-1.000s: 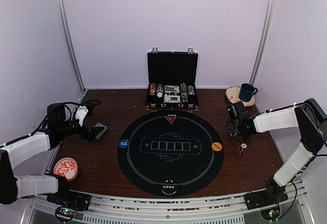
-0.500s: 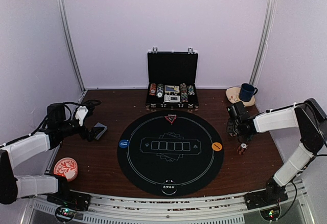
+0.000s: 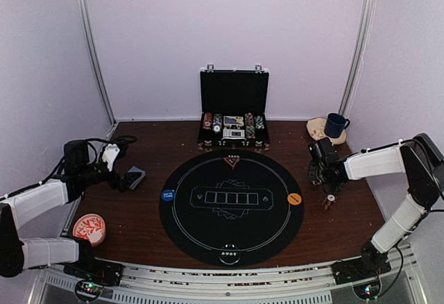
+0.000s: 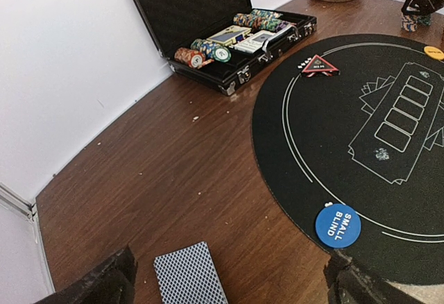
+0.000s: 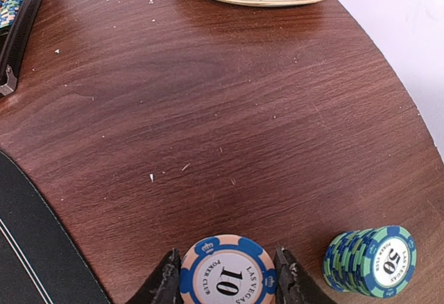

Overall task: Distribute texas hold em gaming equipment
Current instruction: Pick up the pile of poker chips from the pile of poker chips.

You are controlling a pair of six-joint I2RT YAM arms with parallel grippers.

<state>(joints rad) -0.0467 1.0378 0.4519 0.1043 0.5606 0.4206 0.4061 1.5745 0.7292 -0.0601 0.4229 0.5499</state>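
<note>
In the right wrist view a pink-and-blue "10" poker chip (image 5: 227, 276) sits between my right gripper's (image 5: 229, 284) fingers, both touching its rim; a teal "50" chip stack (image 5: 371, 261) stands just to its right. From above, the right gripper (image 3: 325, 179) hovers right of the black mat (image 3: 208, 234), beside a small chip stack (image 3: 329, 200). My left gripper (image 4: 232, 286) is wide open over the wood, with the grey-blue card deck (image 4: 191, 276) between its fingers, untouched. On the mat lie a blue Small Blind disc (image 4: 338, 225), an orange disc (image 3: 294, 198), a dark disc (image 3: 229, 255) and a red triangle marker (image 4: 319, 65).
The open black briefcase (image 3: 234, 113) with rows of chips stands at the back centre. A blue mug on a saucer (image 3: 336, 125) sits at the back right. A red-and-white round dish (image 3: 89, 228) lies near the left front. White walls enclose the table.
The right gripper's jaws have narrowed onto the "10" chip. Both arms stay where they were, and the left gripper stays wide open.
</note>
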